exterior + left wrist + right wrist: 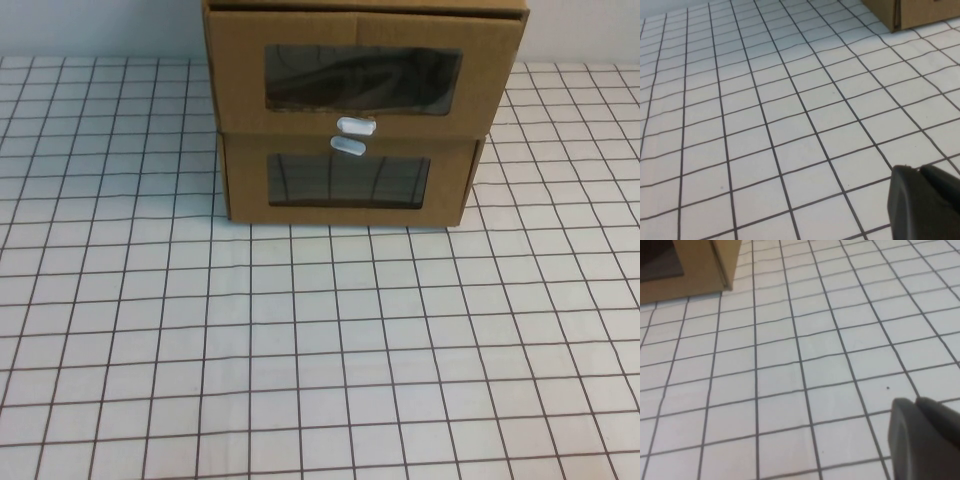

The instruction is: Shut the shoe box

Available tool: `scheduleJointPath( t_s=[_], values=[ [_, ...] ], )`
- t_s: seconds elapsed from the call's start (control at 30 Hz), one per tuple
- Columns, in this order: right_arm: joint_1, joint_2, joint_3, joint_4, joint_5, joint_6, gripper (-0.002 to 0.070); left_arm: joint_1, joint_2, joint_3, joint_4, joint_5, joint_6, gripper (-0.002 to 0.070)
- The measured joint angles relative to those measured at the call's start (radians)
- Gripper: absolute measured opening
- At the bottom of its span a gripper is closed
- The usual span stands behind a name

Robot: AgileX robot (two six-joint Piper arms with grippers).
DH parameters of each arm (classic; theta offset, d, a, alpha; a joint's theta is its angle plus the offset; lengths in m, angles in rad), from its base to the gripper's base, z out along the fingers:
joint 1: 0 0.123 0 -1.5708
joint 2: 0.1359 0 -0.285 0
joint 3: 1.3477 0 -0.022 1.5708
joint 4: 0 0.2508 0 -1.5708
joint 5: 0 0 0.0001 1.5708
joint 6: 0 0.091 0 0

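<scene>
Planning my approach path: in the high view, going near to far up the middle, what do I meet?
Gridded white tablecloth → narrower lower brown cardboard box with window → wider upper brown cardboard shoe box with window. Neither gripper shows in the high view.

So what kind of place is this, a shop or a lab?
Probably a robot test bench: a white grid-lined table, two stacked cardboard boxes, the shoe box on top, the left gripper and right gripper low over the grid.

My left hand (925,202) shows only as a dark tip above the tabletop (765,125), a white surface ruled with a dark grid. A brown cardboard corner (910,12) sits well apart from my hand, resting on the tabletop, with a vertical seam near its edge.
</scene>
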Motion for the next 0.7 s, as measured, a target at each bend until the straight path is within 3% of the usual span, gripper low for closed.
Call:
scheduleJointPath(
  t_s=[0.7],
  values=[
    [0.0,-0.002,0.008,-0.007,-0.038,-0.01,-0.0014,0.0,-0.002,0.0,0.001,0.0,0.0,-0.0005]
  ],
)
